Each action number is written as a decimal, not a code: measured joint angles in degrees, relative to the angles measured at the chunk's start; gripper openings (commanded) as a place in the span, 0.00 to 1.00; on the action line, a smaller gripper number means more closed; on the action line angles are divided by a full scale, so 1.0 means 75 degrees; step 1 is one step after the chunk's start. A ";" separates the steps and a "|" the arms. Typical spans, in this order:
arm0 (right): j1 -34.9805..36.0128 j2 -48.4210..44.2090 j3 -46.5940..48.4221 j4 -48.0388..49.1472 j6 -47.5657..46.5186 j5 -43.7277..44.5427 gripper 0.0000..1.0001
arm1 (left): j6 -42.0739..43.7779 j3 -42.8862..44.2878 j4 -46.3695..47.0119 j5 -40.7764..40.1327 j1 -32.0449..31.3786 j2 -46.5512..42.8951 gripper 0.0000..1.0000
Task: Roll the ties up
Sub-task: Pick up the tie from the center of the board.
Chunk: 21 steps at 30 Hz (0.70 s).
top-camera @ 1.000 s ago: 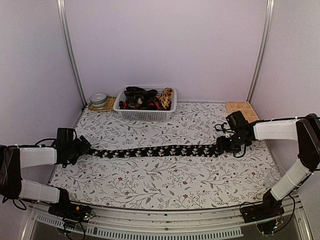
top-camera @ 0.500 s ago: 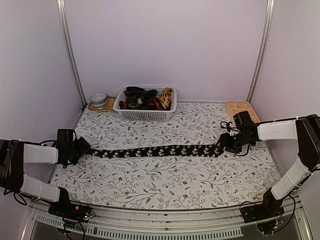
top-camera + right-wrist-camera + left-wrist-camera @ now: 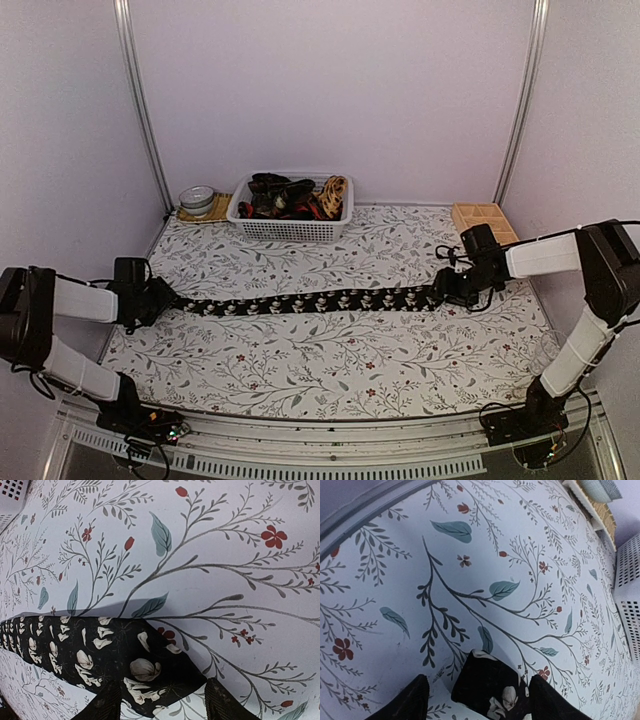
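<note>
A black tie (image 3: pixel 310 301) with pale flower specks lies stretched flat across the table from left to right. My left gripper (image 3: pixel 168 297) is low at its narrow end. In the left wrist view that end (image 3: pixel 492 682) lies between the two fingers (image 3: pixel 405 704), the jaws apart and straddling it. My right gripper (image 3: pixel 443 292) is at the wide pointed end (image 3: pixel 150 672), which lies flat between its spread fingers (image 3: pixel 224 701). More ties are heaped in the white basket (image 3: pixel 290 232) at the back.
A flower-patterned cloth (image 3: pixel 330 360) covers the table. Left of the basket a stack of bowls (image 3: pixel 197 197) stands on a woven mat. A wooden compartment tray (image 3: pixel 485 218) sits at the back right. White walls close in on three sides.
The left jaws have narrowed around the tie's narrow end. The right gripper has shifted slightly at the wide end. The tie still lies straight.
</note>
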 measured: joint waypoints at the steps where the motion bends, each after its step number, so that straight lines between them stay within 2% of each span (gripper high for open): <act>1: -0.0003 0.0041 0.0029 0.0015 -0.0003 -0.0006 0.51 | 0.0020 0.0023 0.0061 0.0029 0.0009 0.0082 0.59; 5: -0.0009 0.0175 0.0140 0.0023 -0.0017 -0.0023 0.35 | 0.0035 0.0090 0.0283 0.0146 0.0032 0.0370 0.29; 10: -0.0009 0.0265 0.0154 0.0006 -0.0052 -0.0050 0.15 | 0.0152 0.0114 0.0283 0.0233 0.0058 0.0475 0.00; 14: -0.0009 0.0286 0.0256 -0.0070 -0.0052 -0.0044 0.09 | 0.0332 0.0140 0.0254 0.0268 0.0058 0.0379 0.00; 15: -0.0009 0.0286 0.0300 -0.0079 -0.0055 -0.0044 0.11 | 0.0358 0.0143 0.0239 0.0271 0.0058 0.0300 0.00; 16: -0.0009 0.0286 0.0358 -0.0096 -0.0061 -0.0038 0.18 | 0.0391 0.0149 0.0224 0.0277 0.0058 0.0189 0.00; 18: -0.0009 0.0286 0.0490 -0.0152 -0.0099 -0.0009 0.43 | 0.0478 0.0198 0.0122 0.0259 0.0055 -0.0169 0.00; 21: -0.0009 0.0283 0.0670 -0.0300 -0.0169 0.0050 0.55 | 0.0673 0.0527 -0.0189 0.0105 0.0038 -0.0758 0.00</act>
